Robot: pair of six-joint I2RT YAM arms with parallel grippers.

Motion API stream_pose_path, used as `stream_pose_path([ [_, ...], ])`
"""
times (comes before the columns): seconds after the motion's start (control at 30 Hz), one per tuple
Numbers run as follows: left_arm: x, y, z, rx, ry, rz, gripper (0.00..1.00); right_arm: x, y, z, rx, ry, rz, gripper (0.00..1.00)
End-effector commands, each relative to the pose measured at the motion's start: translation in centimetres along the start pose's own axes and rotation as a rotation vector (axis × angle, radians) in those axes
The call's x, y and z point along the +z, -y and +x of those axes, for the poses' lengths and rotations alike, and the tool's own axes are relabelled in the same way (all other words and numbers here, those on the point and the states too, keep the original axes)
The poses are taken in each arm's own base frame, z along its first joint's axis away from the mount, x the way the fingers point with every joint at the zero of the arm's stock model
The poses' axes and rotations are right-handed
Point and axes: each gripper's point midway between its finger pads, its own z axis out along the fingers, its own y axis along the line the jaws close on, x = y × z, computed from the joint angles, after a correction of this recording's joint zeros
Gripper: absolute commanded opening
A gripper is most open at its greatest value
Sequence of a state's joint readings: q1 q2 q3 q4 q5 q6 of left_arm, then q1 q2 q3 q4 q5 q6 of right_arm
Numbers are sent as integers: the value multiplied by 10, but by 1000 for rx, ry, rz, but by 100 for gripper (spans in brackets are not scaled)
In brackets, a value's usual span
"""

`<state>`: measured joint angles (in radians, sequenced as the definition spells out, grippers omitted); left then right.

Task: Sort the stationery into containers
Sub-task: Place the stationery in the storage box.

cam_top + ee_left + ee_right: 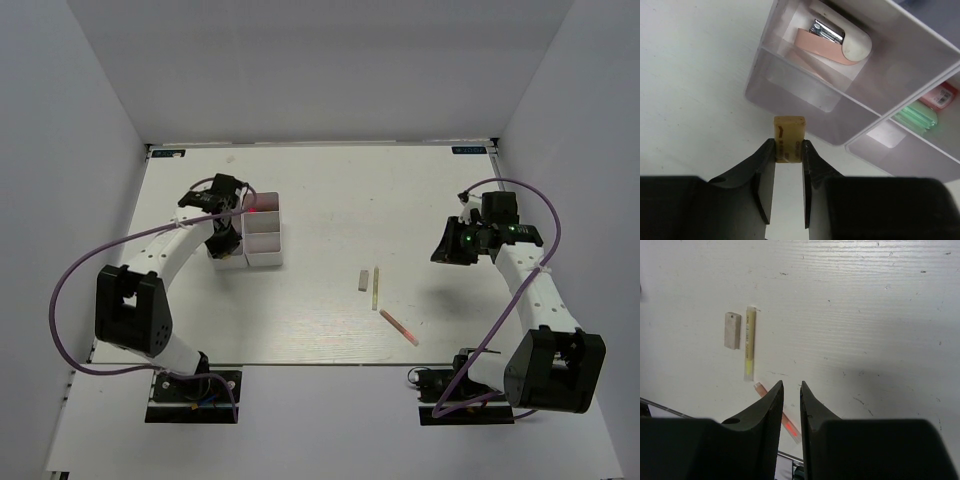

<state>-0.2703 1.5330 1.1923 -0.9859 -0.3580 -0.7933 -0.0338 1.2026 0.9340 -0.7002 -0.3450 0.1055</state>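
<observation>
My left gripper (788, 142) is shut on a beige eraser (788, 127) and holds it just beside the near wall of the white translucent tray (805, 95). In the top view the left gripper (223, 240) is at the left side of the tray (265, 260). One compartment holds a pink and white stapler; another holds a green highlighter (917, 117) and a pink highlighter (940, 97). My right gripper (791, 384) hangs above the table with its jaws almost together and nothing between them. A grey eraser (732, 330), a yellowish pencil (749, 342) and a pinkish pencil (790, 425) lie to its left, toward the front.
In the top view the grey eraser (363, 280), yellowish pencil (376, 287) and pinkish pencil (400, 327) lie in the middle near the front edge. The right gripper (447, 250) is to their right. White walls enclose the table on three sides.
</observation>
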Motion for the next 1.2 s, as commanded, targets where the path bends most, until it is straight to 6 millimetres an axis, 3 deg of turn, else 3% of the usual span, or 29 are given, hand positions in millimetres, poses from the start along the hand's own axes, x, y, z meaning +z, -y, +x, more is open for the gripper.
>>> stream_pose_path([
  [0.0,-3,7,-16,-17,31,27,23,2,0,-2,10,10,-17,23],
  [0.4,-1,11,-27,-32,33,22,28,1,0,-3,21,13,-27,23],
  [0.73,2,10,-25,-26,21,10,51,0,1,-2,30,12,-33,23],
  [0.83,0,10,-25,-29,19,14,51,0,1,-2,28,11,-35,23],
  [0.93,-12,12,-26,-36,22,53,38,-1,-4,-1,7,8,-69,25],
  [0.97,-17,12,-26,-19,26,67,25,-2,-5,-1,-25,9,-84,27],
  [1.03,-37,17,-28,46,76,136,12,-4,-19,6,-104,-12,-189,51],
  [1.07,-42,23,-18,128,47,207,8,-6,-34,10,-129,-26,-285,63],
  [1.1,-46,31,-11,182,40,279,6,-10,-47,15,-230,-21,-397,83],
  [1.13,-65,38,-7,230,94,414,6,-13,-54,21,-232,-40,-449,87],
  [1.17,-87,60,23,412,22,669,9,-15,-66,27,-231,-60,-527,85],
])
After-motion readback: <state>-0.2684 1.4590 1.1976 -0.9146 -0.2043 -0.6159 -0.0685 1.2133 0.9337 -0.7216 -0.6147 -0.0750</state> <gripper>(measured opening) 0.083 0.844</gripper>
